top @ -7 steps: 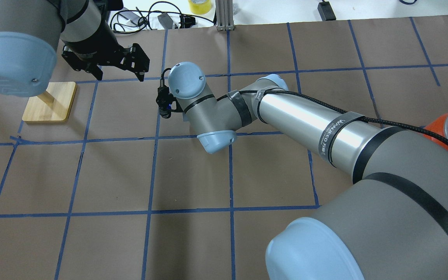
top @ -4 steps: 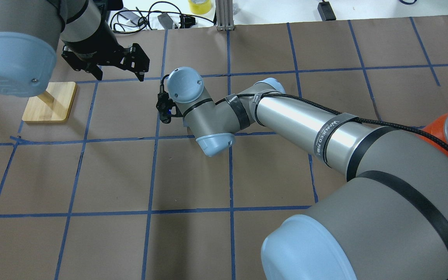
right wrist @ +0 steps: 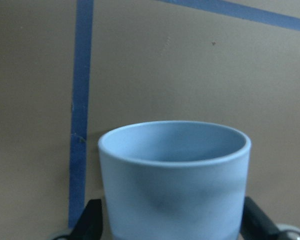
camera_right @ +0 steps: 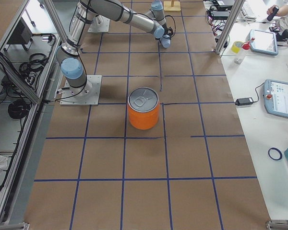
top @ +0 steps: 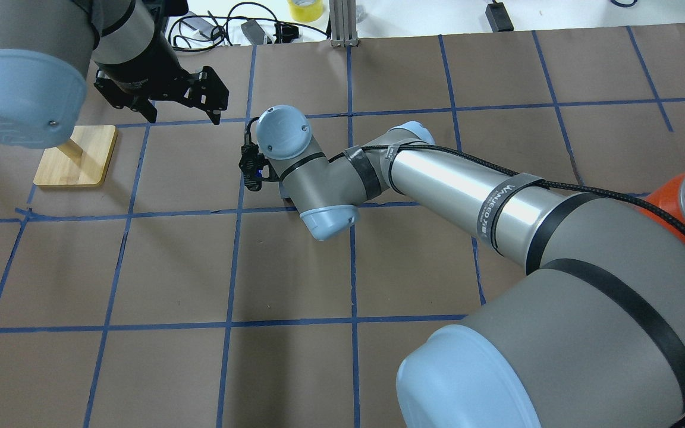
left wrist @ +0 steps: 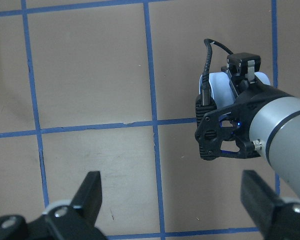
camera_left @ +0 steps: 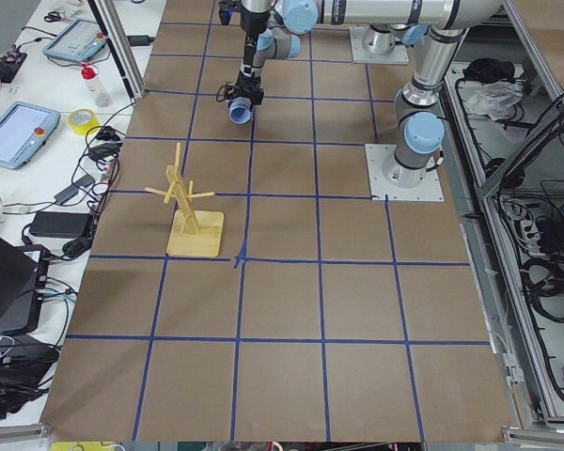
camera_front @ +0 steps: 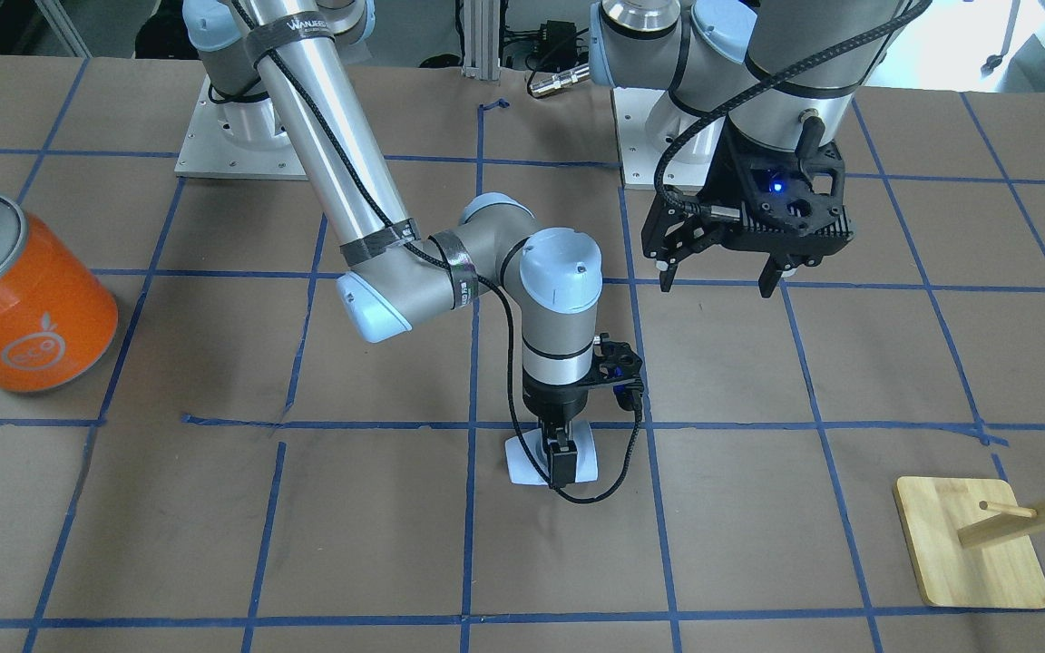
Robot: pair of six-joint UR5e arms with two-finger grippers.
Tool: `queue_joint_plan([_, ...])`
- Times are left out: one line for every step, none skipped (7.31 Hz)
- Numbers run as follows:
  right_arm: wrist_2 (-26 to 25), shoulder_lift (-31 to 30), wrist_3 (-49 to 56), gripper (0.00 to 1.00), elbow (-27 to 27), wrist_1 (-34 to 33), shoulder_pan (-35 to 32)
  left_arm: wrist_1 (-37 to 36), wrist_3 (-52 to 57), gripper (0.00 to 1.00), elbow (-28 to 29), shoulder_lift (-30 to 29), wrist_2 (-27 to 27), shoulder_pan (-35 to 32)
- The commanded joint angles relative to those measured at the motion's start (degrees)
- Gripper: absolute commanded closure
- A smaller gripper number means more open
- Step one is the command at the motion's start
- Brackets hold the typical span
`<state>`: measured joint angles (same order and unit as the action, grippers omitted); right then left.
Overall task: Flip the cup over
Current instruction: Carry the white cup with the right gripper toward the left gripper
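Brown-papered worktop [camera_front: 214, 508], front view: right gripper [camera_front: 562, 464] jaws pinch the cup [camera_front: 520, 464] low near the worktop's middle, left gripper [camera_front: 720, 283] hovers apart, jaws spread; right wrist view: fingers [right wrist: 90, 220] press both cup walls, open rim facing the camera.

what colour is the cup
The cup is plain pale lavender-blue; it shows best in the right wrist view.
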<state>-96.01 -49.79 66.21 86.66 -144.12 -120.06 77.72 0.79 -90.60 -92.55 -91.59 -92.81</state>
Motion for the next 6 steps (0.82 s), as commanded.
queue_joint_plan([-0.05, -0.74, -0.46, 0.00, -0.26, -0.02, 0.00, -0.02, 0.00, 0.00, 0.07, 0.00, 0.01, 0.00])
queue_joint_plan([-0.23, -2.57, -0.64, 0.00, -0.70, 0.68, 0.00, -0.02, 0.00, 0.00, -0.02, 0.00, 0.01, 0.00])
queue_joint_plan([-0.40, -5.46, -1.08, 0.00, -0.79, 4.51, 0.26, 0.07, 0.00, 0.00, -0.02, 0.09, -0.08, 0.00])
queue_joint_plan([-0.84, -8.80, -1.69, 0.00, -0.88, 7.08, 1.66, -0.02, 0.00, 0.00, -0.02, 0.09, -0.08, 0.00])
queue_joint_plan([-0.85, -10.14, -11.09, 0.00, -0.88, 7.36, 4.02, -0.02, 0.00, 0.00, 0.07, 0.09, -0.08, 0.00])
queue_joint_plan([-0.93, -11.02, -13.28, 0.00, -0.18, 9.54, 8.48, 0.07, 0.00, 0.00, 0.07, 0.09, -0.08, 0.00])
